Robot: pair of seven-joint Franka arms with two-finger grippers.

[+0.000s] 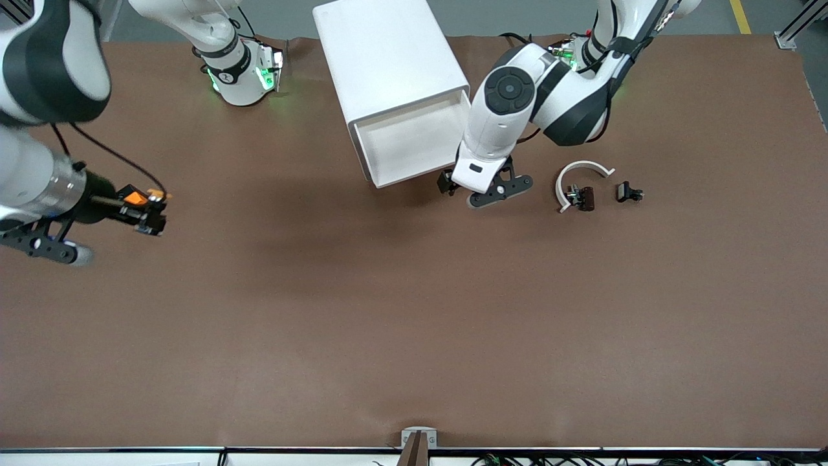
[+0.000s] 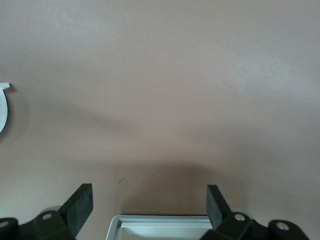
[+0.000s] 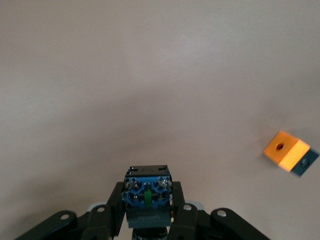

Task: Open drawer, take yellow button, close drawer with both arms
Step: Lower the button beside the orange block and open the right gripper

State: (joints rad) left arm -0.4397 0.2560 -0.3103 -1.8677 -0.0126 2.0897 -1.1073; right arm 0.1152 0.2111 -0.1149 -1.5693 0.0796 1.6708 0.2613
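The white cabinet (image 1: 388, 65) stands between the two arm bases, and its drawer (image 1: 407, 139) is pulled out as a shallow white tray. My left gripper (image 1: 456, 186) hangs open at the drawer's front corner toward the left arm's end. In the left wrist view the drawer's rim (image 2: 160, 220) lies between the spread fingers (image 2: 80, 205). Over bare table near the right arm's end, my right gripper (image 1: 152, 213) is shut on the button (image 3: 148, 192), whose blue base faces the wrist camera.
An orange square block with a hole (image 3: 286, 150) lies on the table near the right gripper. A white arc (image 1: 585, 169) with a black clip (image 1: 582, 197) and a second black clip (image 1: 627, 192) lie beside the left gripper, toward the left arm's end.
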